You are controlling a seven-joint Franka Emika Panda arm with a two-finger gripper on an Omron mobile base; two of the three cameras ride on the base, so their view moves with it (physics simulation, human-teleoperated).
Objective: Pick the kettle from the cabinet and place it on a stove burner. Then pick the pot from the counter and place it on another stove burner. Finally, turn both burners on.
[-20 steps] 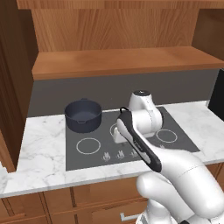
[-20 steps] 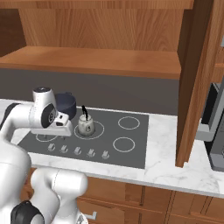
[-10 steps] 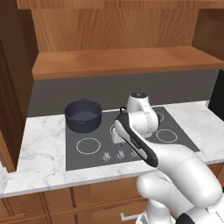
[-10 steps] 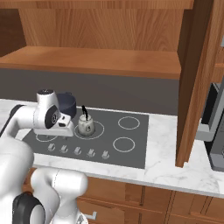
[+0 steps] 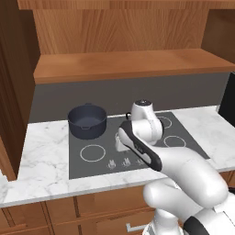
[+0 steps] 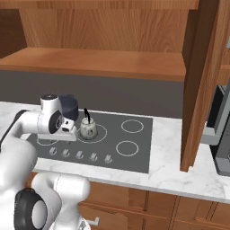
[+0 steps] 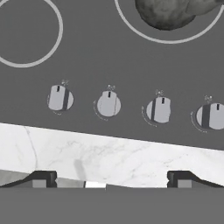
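Observation:
The silvery kettle with its black loop handle stands on the centre burner ring of the dark cooktop; its rounded body shows at the top of the hand view. The dark blue-grey pot sits on the back-left burner. In the right base view the pot is partly hidden behind my arm. My gripper is open with nothing between its fingertips. It hangs over the counter's front strip, pointing down at the row of several knobs, just left of the kettle. The wooden cabinet shelf is bare.
Two more burner rings lie free on the cooktop's right half. A tall wooden side panel stands at the right. White marble counter stretches left of the cooktop, beside a cabinet wall.
My arm has shifted slightly, and the hand has edged a little along the knob row toward the kettle. Kettle and pot have stayed put.

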